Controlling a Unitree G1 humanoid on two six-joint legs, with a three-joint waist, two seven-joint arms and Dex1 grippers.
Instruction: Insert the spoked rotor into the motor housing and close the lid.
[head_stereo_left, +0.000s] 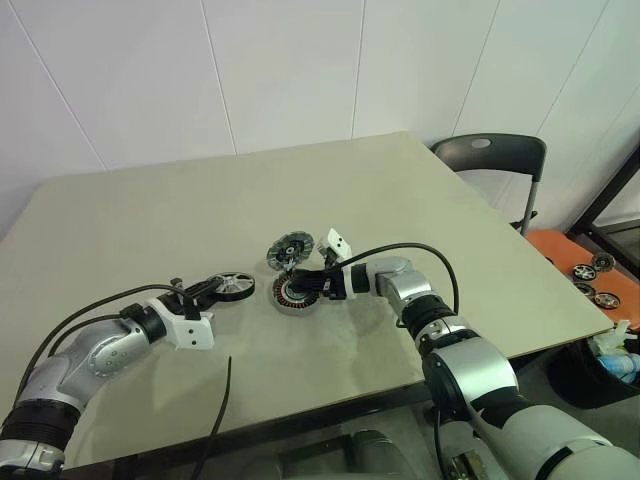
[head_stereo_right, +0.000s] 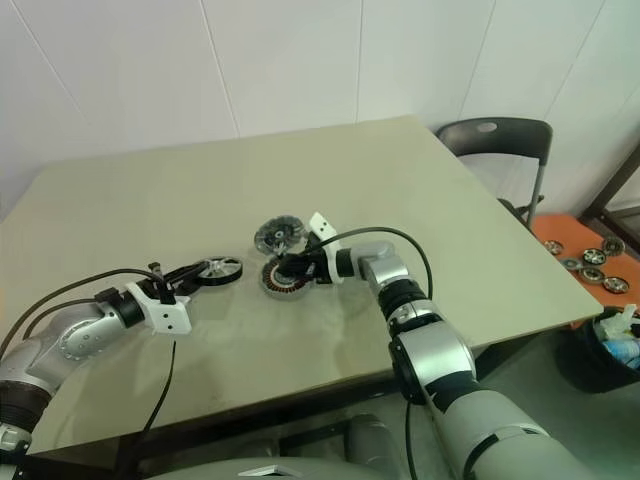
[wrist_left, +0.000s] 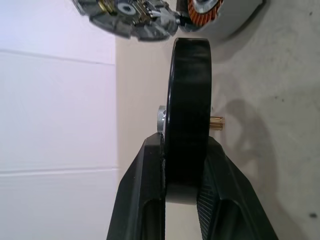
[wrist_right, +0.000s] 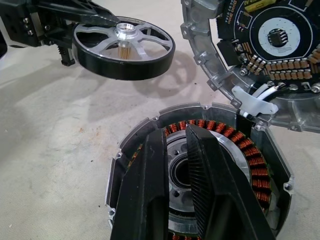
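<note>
1. The spoked rotor (wrist_right: 124, 47) is in my left claw (head_stereo_left: 215, 289), lifted just off the table (head_stereo_left: 150, 215). My two fingers pinch its black rim, one on each flat side. It sits left of the motor housing (head_stereo_left: 295, 295), a little apart from it.
2. The rotor has a small gold toothed shaft under its silver hub. I think that shaft has to go down the hole in the middle of the housing.
3. The motor housing sits on the table with its ring of copper windings facing up. My right claw (wrist_right: 175, 165) reaches in from the right, fingers close together, resting over the middle. I cannot tell if it grips anything.
4. The lid (head_stereo_left: 290, 249) stands tipped up at the far side of the housing, touching its rim, with the circuit board side showing.
5. What could go wrong: my right fingers cover the hole, so the rotor may bump them. If the rotor comes in tilted, it could scrape the windings. It could slip from my thin pinch. The leaning lid could fall shut too soon.
</note>
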